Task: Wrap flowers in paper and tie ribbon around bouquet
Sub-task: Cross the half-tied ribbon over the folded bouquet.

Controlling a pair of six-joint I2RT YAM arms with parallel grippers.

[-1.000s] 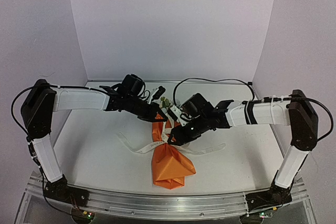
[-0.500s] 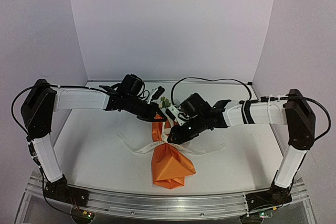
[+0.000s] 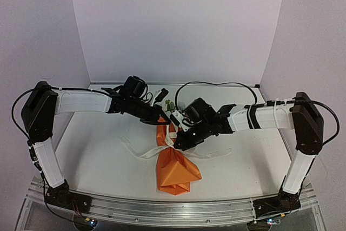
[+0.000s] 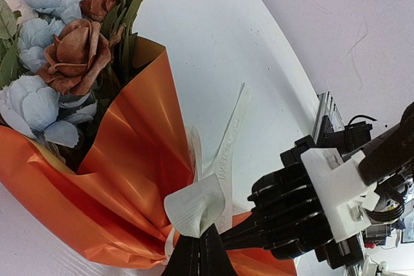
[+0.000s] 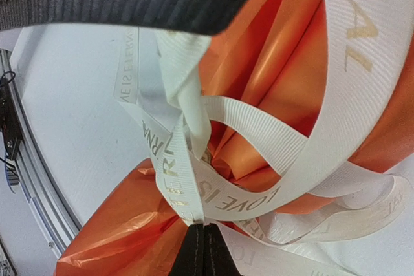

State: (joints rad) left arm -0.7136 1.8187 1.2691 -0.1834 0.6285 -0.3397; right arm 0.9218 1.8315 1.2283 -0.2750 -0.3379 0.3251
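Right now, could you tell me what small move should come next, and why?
Probably pull the left claw and right claw apart: each is shut on the ribbon, whose loop over the bouquet looks loose.

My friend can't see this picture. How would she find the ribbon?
In the middle of the white table lies an orange paper bouquet. The ribbon is the cream strip looped round its waist, tails trailing to both sides. Only it carries gold lettering.
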